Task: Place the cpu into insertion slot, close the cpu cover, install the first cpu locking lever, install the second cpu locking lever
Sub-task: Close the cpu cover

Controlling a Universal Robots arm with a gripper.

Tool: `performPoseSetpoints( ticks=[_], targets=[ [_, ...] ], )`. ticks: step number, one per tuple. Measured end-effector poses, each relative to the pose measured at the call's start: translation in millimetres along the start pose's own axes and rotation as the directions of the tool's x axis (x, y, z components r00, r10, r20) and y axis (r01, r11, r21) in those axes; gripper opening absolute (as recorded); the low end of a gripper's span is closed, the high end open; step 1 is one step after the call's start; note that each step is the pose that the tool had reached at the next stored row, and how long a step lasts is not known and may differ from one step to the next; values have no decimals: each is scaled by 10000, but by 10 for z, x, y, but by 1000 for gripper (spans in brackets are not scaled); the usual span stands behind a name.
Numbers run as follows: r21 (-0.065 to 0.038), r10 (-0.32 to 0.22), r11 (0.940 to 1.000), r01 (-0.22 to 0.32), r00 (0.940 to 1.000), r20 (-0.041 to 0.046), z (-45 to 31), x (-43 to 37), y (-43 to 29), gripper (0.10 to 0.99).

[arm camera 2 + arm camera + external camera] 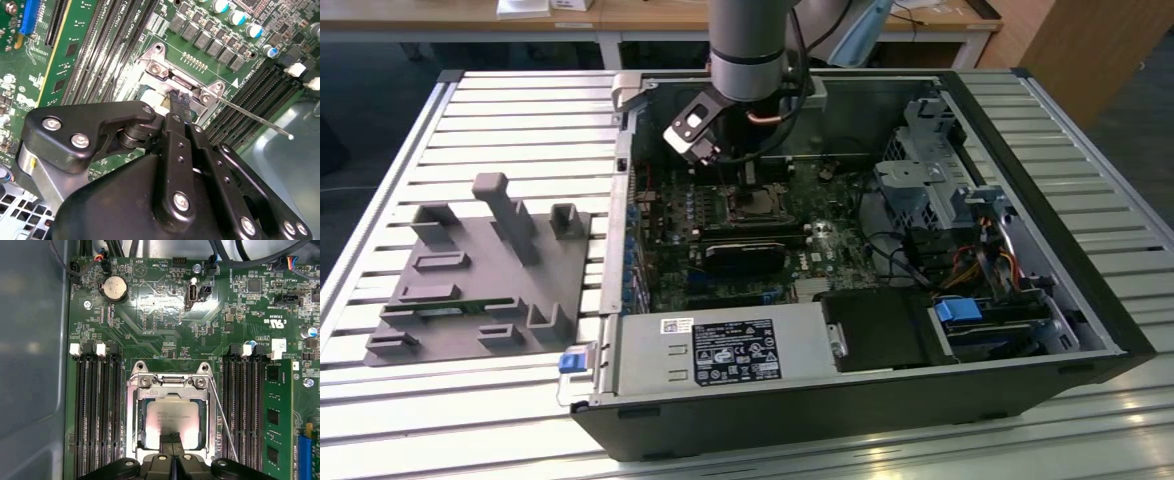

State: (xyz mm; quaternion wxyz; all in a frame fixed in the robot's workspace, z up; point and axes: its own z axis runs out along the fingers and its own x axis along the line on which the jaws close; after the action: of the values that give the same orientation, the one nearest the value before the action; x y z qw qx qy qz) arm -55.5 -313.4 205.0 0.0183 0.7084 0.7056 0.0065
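1. Gripper: fingers pressed together with nothing seen between them; the tip is at one edge of the cpu cover, and I cannot tell whether it touches
2. Cpu: lies flat in the insertion slot, framed by the lowered cover
3. Locking lever: thin wire rod slanting off beside the cover; judged not latched
4. Handling, as judged: press squarely on the frame's metal edge, not on the chip's top; keep clear of the lever rod and the memory slots on either side
5. Surface: green motherboard inside an open computer case, which lies on a slatted metal table
6. Room: grey parts fixture on the exterior view's left; wooden desks beyond
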Motion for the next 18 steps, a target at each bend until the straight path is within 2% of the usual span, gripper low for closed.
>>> performPoseSetpoints(
  ticks=[4, 14, 18],
  targets=[
    [0, 0, 10000, 0, 10000, 0, -38, 0, 1, 106],
    [1, -2, 10000, 2, 10000, 0, -39, -1, 9, 106],
    [13, -1, 10000, 1, 10000, 0, -37, 0, 42, 106]
  ],
)
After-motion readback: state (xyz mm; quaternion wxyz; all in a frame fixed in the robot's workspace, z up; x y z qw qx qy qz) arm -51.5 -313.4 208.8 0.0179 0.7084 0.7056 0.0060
